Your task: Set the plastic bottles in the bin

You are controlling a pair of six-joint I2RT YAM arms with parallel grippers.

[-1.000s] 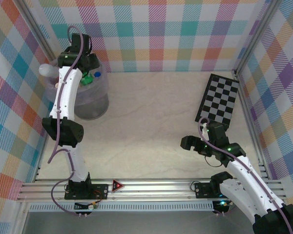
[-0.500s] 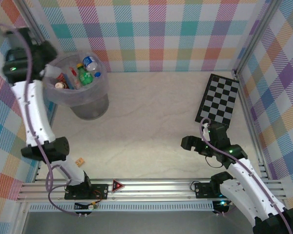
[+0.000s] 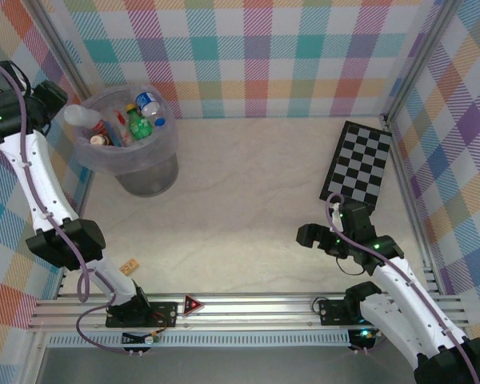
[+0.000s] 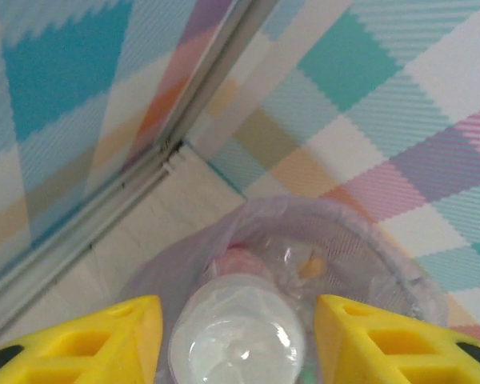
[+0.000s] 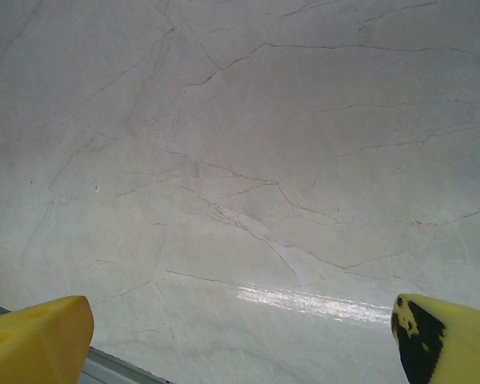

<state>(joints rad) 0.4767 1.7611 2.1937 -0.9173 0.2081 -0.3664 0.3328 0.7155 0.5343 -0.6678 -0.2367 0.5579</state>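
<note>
The bin [image 3: 150,174] stands at the back left, and several plastic bottles lie in it: a green one [image 3: 141,126], a clear one with a blue cap [image 3: 148,102] and a red-labelled one [image 3: 106,128]. A clear bottle [image 3: 78,116] rests on the bin's left rim, its round base [image 4: 238,344] facing my left gripper [image 3: 58,102]. That gripper hangs just left of the bin. Its yellow fingers [image 4: 136,336] stand either side of the base with a thin gap on each side. My right gripper [image 3: 310,236] is open over bare table at the front right.
A black-and-white checkerboard [image 3: 360,164] lies at the back right. A small tan block [image 3: 130,265] sits near the left arm's base, beside the front rail. Plaid walls close in the table on three sides; the left gripper is close to the left wall.
My left arm has swung from above the bin out to the left wall. The clear bottle on the rim has stayed put. The right arm has not moved.
</note>
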